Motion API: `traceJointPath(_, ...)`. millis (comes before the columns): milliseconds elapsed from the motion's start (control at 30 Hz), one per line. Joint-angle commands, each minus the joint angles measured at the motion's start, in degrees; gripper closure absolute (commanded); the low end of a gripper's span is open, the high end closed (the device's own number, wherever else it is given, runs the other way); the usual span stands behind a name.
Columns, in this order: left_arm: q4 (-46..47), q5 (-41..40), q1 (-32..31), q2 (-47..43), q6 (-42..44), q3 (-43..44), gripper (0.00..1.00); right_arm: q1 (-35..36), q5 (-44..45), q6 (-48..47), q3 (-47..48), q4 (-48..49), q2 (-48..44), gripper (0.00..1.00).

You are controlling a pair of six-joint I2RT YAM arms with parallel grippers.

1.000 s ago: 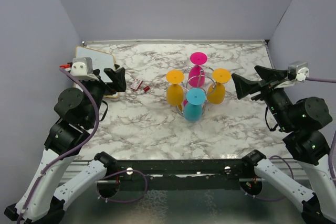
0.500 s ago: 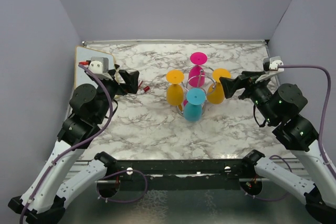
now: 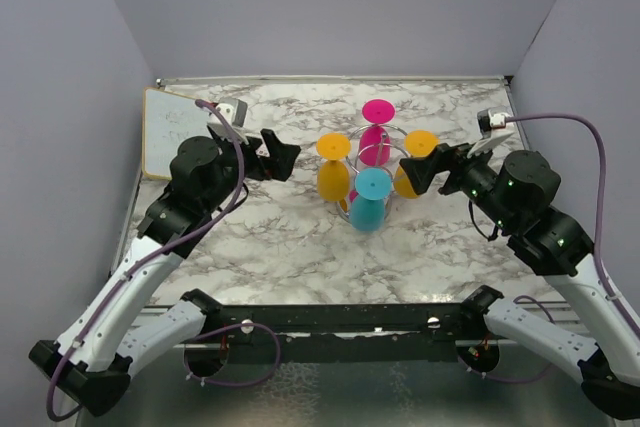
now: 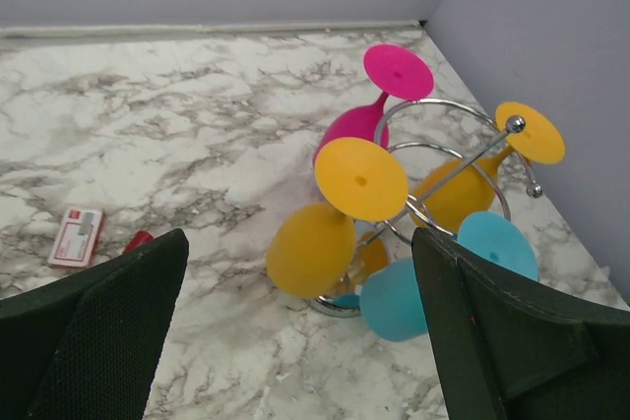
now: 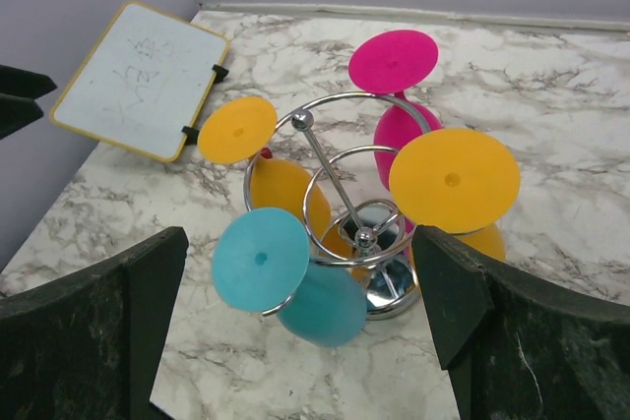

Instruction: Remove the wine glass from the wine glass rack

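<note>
The wine glass rack (image 3: 392, 134), shiny chrome wire, stands mid-table; its base (image 5: 389, 287) and rings show in the right wrist view. Wine glasses hang upside down from it: a pink one (image 3: 374, 144) at the back, an orange one (image 3: 333, 179) on the left, an orange one (image 3: 421, 144) on the right and a teal one (image 3: 368, 209) in front. My left gripper (image 3: 280, 152) hovers open just left of the rack, apart from it. My right gripper (image 3: 412, 175) hovers open close to the right orange glass. Nothing is between either pair of fingers (image 4: 108, 312).
A whiteboard (image 3: 172, 133) with a yellow frame lies at the back left. A small red-and-white card (image 4: 76, 238) and a red bit (image 4: 138, 240) lie on the marble left of the rack. Grey walls close off the left, back and right.
Both arms have swung inward from the table's sides toward the rack. Both grippers have stayed open.
</note>
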Motion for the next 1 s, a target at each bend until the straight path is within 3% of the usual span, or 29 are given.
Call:
traceJointPath(0, -1.79, 8.38, -0.14, 4.49, -6.38, 1.34, 0.01, 0.41, -2.61, 2.28, -0.31, -1.27, 0.28, 0.0)
traceJointPath(167, -4.22, 11.2, -0.14, 9.35, -19.79, 2.69, 0.06, 0.43, -2.66, 2.52, -1.02, -0.36, -0.36, 0.0)
traceJointPath(467, -3.65, 10.47, -0.11, 14.26, -30.66, 4.38, 0.17, 0.49, -1.18, 2.39, -2.01, 1.21, -3.63, 0.02)
traceJointPath(667, 2.2, 10.76, 0.47, 15.83, -41.08, 1.19, 0.25, 0.44, -0.4, 3.28, -3.89, 3.05, -7.39, 0.02)
traceJointPath(767, 4.64, 12.7, 0.93, 17.93, -43.39, 0.34, 0.3, 0.49, 0.23, 3.53, -4.15, 3.08, -8.9, 0.02)
traceJointPath(967, 7.15, 16.5, 1.42, 21.99, -43.66, 0.78, 0.31, 0.45, 0.62, 3.42, -5.09, 4.26, -11.38, 0.02)
